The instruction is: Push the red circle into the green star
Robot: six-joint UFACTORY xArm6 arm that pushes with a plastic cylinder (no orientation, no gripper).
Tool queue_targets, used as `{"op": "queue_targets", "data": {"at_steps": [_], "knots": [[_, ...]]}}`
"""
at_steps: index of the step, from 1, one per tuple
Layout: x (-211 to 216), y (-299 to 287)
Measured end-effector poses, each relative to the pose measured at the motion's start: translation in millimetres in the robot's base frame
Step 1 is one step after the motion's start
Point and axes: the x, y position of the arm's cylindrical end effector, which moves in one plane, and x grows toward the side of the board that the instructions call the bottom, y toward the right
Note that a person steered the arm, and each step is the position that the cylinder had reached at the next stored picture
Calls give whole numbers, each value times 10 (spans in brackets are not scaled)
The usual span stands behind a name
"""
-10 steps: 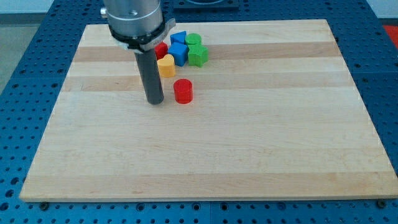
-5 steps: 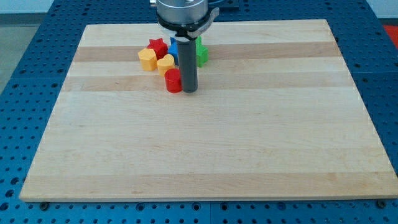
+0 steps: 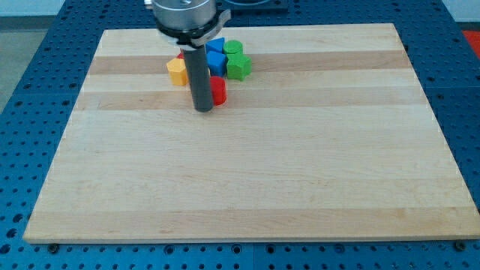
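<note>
The red circle (image 3: 218, 91) lies on the wooden board (image 3: 247, 180), below and left of the green star (image 3: 239, 67), with a small gap between them. My tip (image 3: 202, 109) rests on the board against the red circle's left side. The rod hides part of the block cluster behind it.
A cluster sits at the view's top: a yellow block (image 3: 177, 72) left of the rod, two blue blocks (image 3: 217, 62) (image 3: 216, 46) and two green blocks (image 3: 233, 48) right of it. A further red block is mostly hidden behind the rod.
My tip has gone from the red circle's left, to its right, and back to its left. The red circle ends closer to the cluster, now a little up and to the right.
</note>
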Motion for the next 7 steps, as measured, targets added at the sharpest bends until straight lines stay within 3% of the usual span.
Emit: {"op": "queue_targets", "data": {"at_steps": [3, 5, 7], "knots": [[-60, 171], [-348, 207], [231, 288]]}}
